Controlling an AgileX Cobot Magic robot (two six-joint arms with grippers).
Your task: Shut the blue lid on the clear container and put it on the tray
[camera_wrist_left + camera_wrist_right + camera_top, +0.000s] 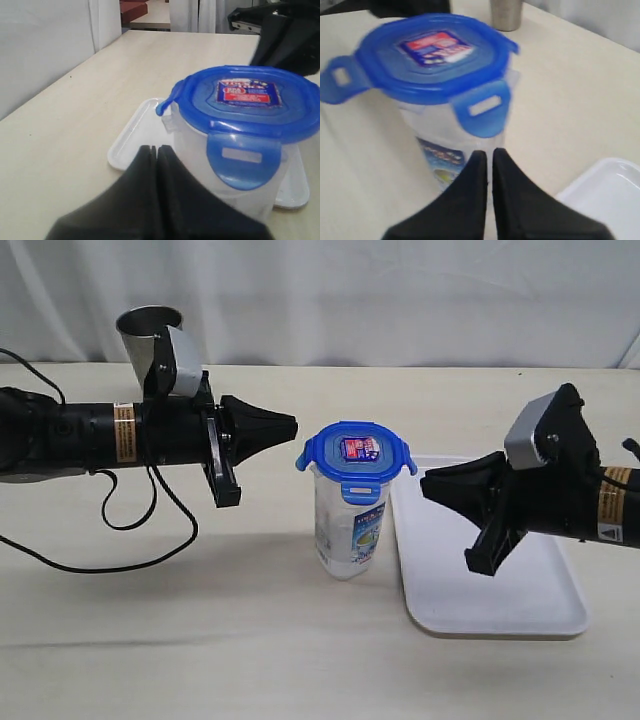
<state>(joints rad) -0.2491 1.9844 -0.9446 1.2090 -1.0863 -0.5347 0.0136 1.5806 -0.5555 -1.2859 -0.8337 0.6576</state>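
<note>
The clear container (349, 530) stands upright on the table, just left of the tray (480, 580). The blue lid (356, 452) rests on top of it, with some flaps hanging down and others sticking out sideways. My left gripper (292, 426) hovers shut at lid height, a short way left of the container, and holds nothing. My right gripper (426, 483) is shut and empty too, over the tray and just right of the container. The lid (245, 102) and container (235, 185) fill the left wrist view past the left gripper (154, 148). The right gripper (489, 152) faces the lid (432, 55) and container (445, 145).
A tapered steel cup (148, 335) stands at the back left behind the left arm. A black cable (130, 540) loops over the table under the left arm. A white curtain closes off the back.
</note>
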